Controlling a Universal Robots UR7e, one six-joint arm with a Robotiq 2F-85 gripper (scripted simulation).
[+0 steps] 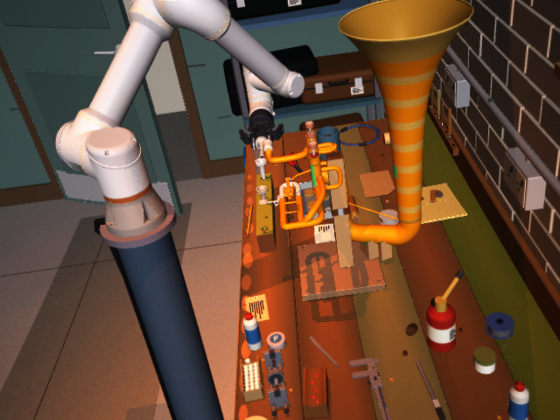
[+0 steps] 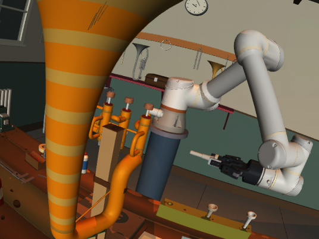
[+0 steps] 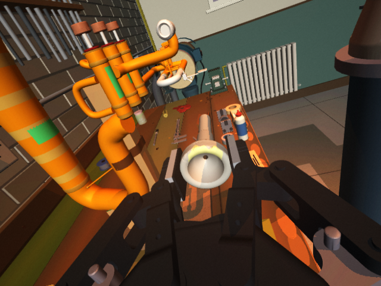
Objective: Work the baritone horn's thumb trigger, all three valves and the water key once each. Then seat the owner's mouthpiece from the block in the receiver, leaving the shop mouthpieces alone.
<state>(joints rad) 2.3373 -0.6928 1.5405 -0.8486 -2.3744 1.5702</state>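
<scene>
The owner's mouthpiece (image 3: 204,164) (image 2: 201,155) is gripped by its cup in my closed gripper (image 3: 202,160) (image 2: 213,162) (image 1: 261,143), carried level in the air off the far end of the bench, shank pointing toward the horn. The baritone horn (image 1: 398,135) stands on its stand with the bell up. Its white receiver (image 3: 165,29) (image 2: 156,112) opens toward me, beside the three valves (image 3: 100,27) (image 2: 128,102). Two shop mouthpieces (image 2: 211,209) (image 2: 250,217) stand upright in the block (image 2: 202,221) (image 1: 265,210) below.
The robot's own pedestal (image 1: 158,316) stands beside the bench's left edge. Bottles (image 1: 251,331) (image 1: 441,323), calipers (image 1: 373,377), tape rolls and small boxes lie scattered at the bench's near end. A brick wall (image 1: 511,104) runs along the right.
</scene>
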